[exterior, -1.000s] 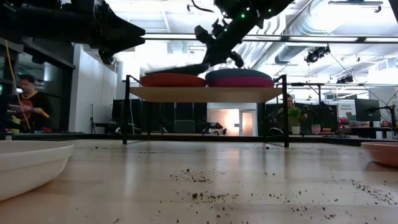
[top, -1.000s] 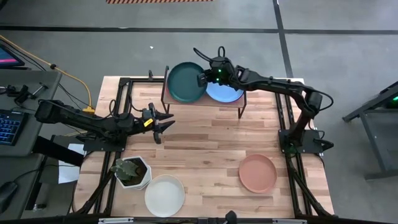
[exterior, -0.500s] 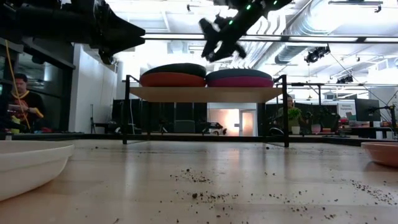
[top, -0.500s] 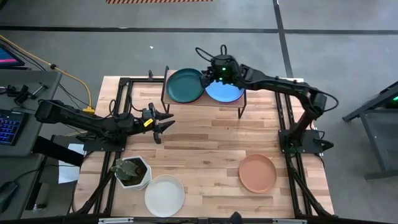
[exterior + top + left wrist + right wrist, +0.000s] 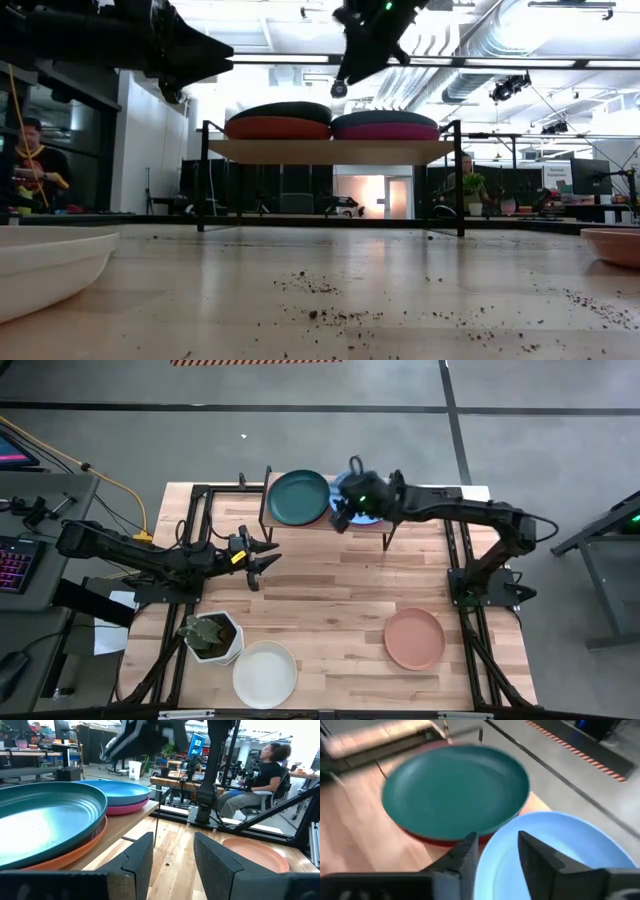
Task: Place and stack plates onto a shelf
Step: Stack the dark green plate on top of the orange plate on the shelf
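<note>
Judging by the layout, four of six plates are stacked on the shelf [image 5: 385, 526]: teal plate [image 5: 300, 496] over red plate [image 5: 278, 128], blue plate [image 5: 555, 855] over pink plate [image 5: 386, 131]. White plate [image 5: 265, 674] and salmon plate [image 5: 414, 638] remain on the butcher-block tabletop [image 5: 330, 590]. All are matte, shallow rounds. The right pincer [image 5: 343, 518] hovers empty, parted, above the shelf; the left pincer [image 5: 262, 559] waits open.
</note>
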Controlling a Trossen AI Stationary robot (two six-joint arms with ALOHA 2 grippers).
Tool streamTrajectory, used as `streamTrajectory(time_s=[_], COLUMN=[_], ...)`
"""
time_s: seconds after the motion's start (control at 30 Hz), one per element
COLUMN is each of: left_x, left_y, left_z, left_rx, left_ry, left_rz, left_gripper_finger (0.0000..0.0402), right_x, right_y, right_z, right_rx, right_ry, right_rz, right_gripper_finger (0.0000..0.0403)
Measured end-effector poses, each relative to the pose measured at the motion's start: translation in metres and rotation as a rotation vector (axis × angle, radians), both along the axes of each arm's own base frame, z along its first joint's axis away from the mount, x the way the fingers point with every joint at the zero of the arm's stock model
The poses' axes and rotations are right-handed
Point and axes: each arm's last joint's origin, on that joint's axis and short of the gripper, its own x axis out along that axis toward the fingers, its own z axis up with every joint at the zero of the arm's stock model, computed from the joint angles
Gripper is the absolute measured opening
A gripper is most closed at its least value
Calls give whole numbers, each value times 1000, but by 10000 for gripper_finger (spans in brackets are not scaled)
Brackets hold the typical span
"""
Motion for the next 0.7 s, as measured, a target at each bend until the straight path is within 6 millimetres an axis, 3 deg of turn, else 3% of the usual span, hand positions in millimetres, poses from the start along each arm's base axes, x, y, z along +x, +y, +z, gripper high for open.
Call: streamTrajectory(time_s=[0.13,0.2,0.4,0.5,0.6,0.7], left_x=[0,0,0,0,0,0], left_y=[0,0,0,0,0,0], left_z=[0,-1,-1,-1,-1,-1], left_rx=[0,1,1,-9,-21,-22], left_ry=[5,8,13,10,7,7], left_rz=[0,0,0,-2,-2,-2], left_gripper_finger=[131,131,131,131,131,131], right_x=[15,17,19,19,4,-17], right_y=[0,-1,-4,0,5,8], right_z=[-25,-29,-20,-46,-73,-65], right_rx=[-84,-133,-188,-202,-204,-198], right_ry=[130,163,60,31,-26,-242], right_rz=[-42,-84,-145,-128,-121,-144], right_gripper_finger=[35,10,4,3,1,0])
